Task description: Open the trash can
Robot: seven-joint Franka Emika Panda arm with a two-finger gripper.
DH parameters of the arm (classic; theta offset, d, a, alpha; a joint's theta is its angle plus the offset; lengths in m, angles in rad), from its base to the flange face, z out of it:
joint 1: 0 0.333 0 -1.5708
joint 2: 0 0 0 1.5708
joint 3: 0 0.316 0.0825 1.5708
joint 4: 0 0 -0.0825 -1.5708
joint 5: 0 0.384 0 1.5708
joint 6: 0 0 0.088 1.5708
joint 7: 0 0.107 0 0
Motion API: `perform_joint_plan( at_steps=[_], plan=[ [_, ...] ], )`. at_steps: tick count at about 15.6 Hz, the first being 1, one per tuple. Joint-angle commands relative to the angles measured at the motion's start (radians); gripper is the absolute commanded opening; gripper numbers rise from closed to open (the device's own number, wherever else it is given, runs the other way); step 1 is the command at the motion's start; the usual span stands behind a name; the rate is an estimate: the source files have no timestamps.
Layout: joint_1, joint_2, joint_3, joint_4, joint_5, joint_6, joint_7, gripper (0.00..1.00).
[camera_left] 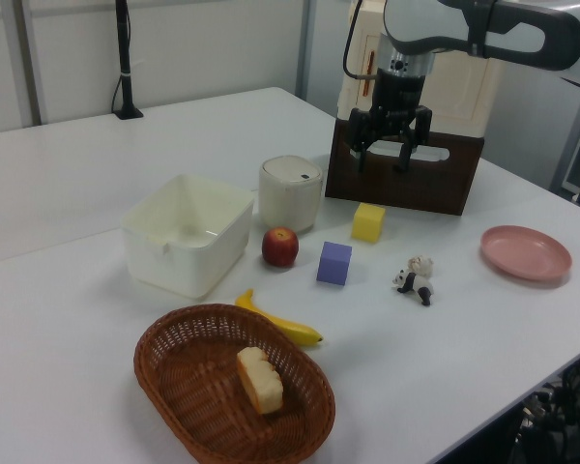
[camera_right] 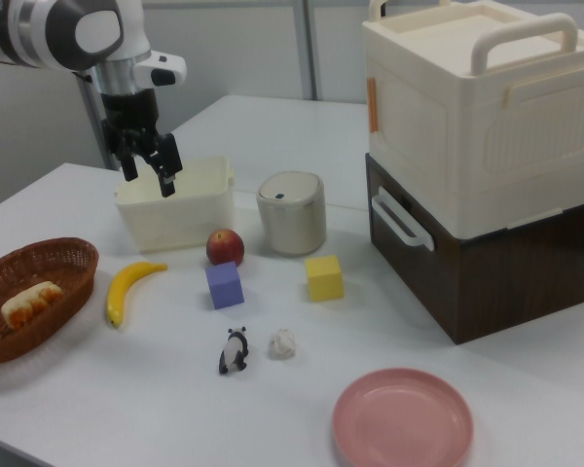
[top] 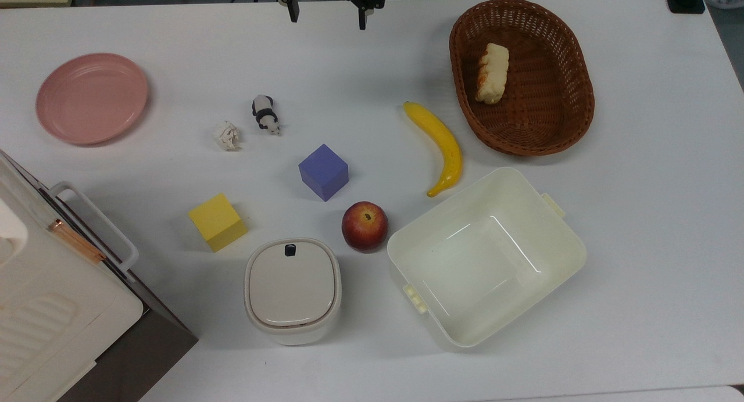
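- White table (top: 639,216), seen from three sides; pale wall panels behind in the left view and the right view.
- Trash can (top: 292,290) near the top view's lower edge, upright, lid shut flat, small dark button (top: 290,250) at the lid edge facing the table centre.
- Red apple (top: 364,226) just beside the trash can on the top view's right, apart from it; cream tub (top: 523,204) beyond the apple.
- Yellow cube (top: 218,222) near the can on the top view's upper left; purple cube (top: 324,172) above the apple.
- Gripper (top: 326,14) at the top view's upper edge, raised above the table, well apart from the trash can, fingers spread wide, nothing between them; same pose visible in the left view (camera_left: 388,158) and the right view (camera_right: 148,175).
- Banana (top: 440,146) between the purple cube and the wicker basket (top: 575,100); bread (top: 492,73) inside the basket.
- Toy panda (top: 265,114) and a small white lump (top: 227,135), possibly crumpled paper, side by side.
- Pink plate (top: 92,97) on the top view's left.
- Large white box (camera_right: 467,107) with handle, stacked on a dark brown box (camera_right: 506,263).
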Motion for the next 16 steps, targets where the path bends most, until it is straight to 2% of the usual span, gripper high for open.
perform_joint_plan(
  at_steps=[1,3,6,16],
  plan=[
    [0.018,-0.017,-0.006,-0.021,0.012,0.029,-0.125,1.0],
    [0.023,-0.014,0.0,-0.029,0.0,0.036,-0.127,1.0],
    [0.024,-0.017,-0.003,-0.024,0.024,0.071,-0.12,1.0],
    [0.026,-0.023,-0.009,-0.026,0.031,0.065,-0.127,1.0]
  ],
)
